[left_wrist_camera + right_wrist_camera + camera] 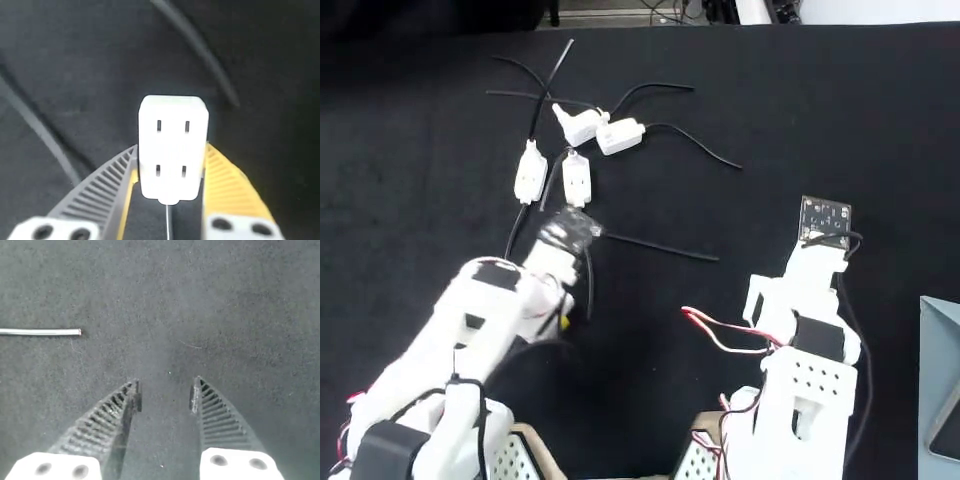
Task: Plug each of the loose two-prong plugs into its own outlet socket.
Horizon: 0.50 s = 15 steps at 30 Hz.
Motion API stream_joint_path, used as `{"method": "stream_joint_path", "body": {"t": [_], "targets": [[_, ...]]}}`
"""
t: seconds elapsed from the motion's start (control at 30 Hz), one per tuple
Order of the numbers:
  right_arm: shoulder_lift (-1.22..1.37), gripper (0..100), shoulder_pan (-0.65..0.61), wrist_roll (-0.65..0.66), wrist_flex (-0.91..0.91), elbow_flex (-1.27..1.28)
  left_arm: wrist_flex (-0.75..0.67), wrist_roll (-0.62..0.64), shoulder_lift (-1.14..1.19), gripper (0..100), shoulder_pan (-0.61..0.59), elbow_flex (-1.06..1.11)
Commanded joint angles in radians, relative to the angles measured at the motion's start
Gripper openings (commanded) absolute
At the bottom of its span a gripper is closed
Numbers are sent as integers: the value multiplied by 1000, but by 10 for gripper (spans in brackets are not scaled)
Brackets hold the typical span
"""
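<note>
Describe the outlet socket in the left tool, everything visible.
The outlet socket is a white, plastic-looking block with rounded corners and two pairs of narrow empty slots on its face. The left tool clamps its sides, grey finger one side, yellow the other. A thin wire leaves its gripped end. Black cloth lies behind.

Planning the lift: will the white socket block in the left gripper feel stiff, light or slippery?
Probably rigid and light: the socket block looks like a small moulded shell. Its smooth sides may slip in the left gripper. The black cords lie curved, so likely floppy.
</note>
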Motion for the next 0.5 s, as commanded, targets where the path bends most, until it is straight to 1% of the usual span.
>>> {"method": "stream_joint_path", "body": {"t": [0.0, 0.07, 0.13, 0.33, 0.47], "targets": [[-10, 166, -15, 2, -6, -21, 69, 38, 2, 308, -93, -88], [-5, 166, -26, 0, -23, -48, 114, 91, 2, 332, -110, -120], [-4, 166, -66, -28, -23, -87, 155, 103, 2, 332, -102, -143], [-2, 166, -287, -104, 57, -180, 198, 110, -6, 332, -88, -179], [-1, 166, -410, -178, 74, -220, 236, 112, -110, 332, -107, -177]]}}
